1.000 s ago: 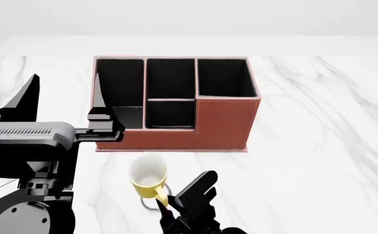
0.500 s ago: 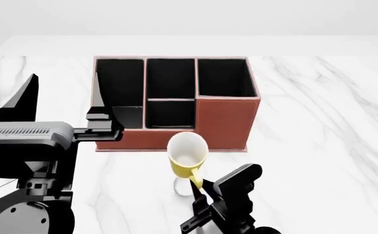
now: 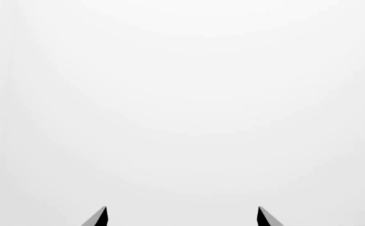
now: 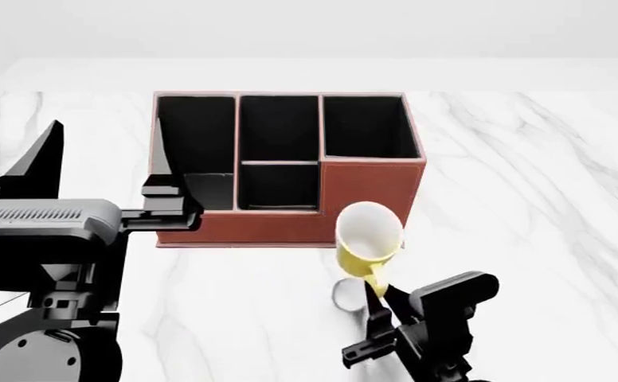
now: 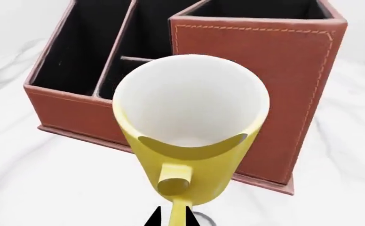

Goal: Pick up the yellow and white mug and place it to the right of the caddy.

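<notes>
The yellow and white mug (image 4: 369, 243) hangs in the air in front of the caddy's taller right section, held by its yellow handle. My right gripper (image 4: 378, 298) is shut on that handle below the mug; in the right wrist view the gripper (image 5: 171, 217) pinches the handle, with the mug (image 5: 192, 132) filling the middle. The reddish-brown caddy (image 4: 287, 169) stands at the table's middle; it also shows in the right wrist view (image 5: 257, 66). My left gripper (image 4: 171, 203) is raised at the caddy's left front corner; in the left wrist view the gripper (image 3: 181, 216) is open on blank white.
The white marble table (image 4: 532, 199) stretches to the right of the caddy and in front of it. My left arm's black body (image 4: 44, 247) fills the left of the head view. The mug's shadow (image 4: 349, 294) lies on the table below it.
My right gripper has carried the mug to the right, from in front of the caddy's left half to in front of its right section. The left arm has not moved.
</notes>
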`<state>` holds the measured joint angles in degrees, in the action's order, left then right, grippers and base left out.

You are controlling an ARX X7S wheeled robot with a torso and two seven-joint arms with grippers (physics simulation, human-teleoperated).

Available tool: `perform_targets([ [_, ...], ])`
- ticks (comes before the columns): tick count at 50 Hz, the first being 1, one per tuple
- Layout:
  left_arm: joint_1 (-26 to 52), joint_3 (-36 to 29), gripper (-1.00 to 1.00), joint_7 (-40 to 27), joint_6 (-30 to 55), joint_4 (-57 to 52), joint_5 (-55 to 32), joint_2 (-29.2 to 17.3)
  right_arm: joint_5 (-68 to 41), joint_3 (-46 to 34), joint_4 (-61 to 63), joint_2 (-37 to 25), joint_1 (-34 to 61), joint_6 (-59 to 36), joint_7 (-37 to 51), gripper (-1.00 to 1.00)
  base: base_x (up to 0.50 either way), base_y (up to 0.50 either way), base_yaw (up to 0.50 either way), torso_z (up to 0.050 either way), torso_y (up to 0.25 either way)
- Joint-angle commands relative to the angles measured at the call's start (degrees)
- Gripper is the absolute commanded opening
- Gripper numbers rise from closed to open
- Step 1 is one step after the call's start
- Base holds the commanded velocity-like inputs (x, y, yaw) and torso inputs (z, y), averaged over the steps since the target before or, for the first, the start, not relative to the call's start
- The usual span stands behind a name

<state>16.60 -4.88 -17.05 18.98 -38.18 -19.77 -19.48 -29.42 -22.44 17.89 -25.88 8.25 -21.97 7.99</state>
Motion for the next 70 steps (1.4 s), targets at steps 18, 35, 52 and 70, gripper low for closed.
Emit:
perform_targets([
  [18,-0.13,-0.75,1.0,-0.48,-0.4,0.05,0.06,-0.48,-3.74,12.28,1.23,-4.49,-6.31,3.57,5.37,-1.0,0.0,0.0,0.0,0.0,0.001],
  [35,0.1,-1.03,1.0,-0.73,-0.56,0.3,-0.1,-0.73,-4.46,15.09,-2.9,-4.27,-3.65,2.75,7.75,-1.0,0.0,0.0,0.0,0.0,0.001],
  [52,0.14,-1.27,1.0,-0.8,-0.96,0.64,-0.32,-1.0,-1.81,11.96,-16.47,-0.61,8.66,0.9,6.65,-1.0,0.0,0.0,0.0,0.0,0.001],
  [70,0.42,-1.41,1.0,-1.02,-1.18,1.26,-0.56,-1.2,1.47,8.55,-32.22,3.89,20.57,2.25,3.49,-1.0,0.0,0.0,0.0,0.0,0.001],
])
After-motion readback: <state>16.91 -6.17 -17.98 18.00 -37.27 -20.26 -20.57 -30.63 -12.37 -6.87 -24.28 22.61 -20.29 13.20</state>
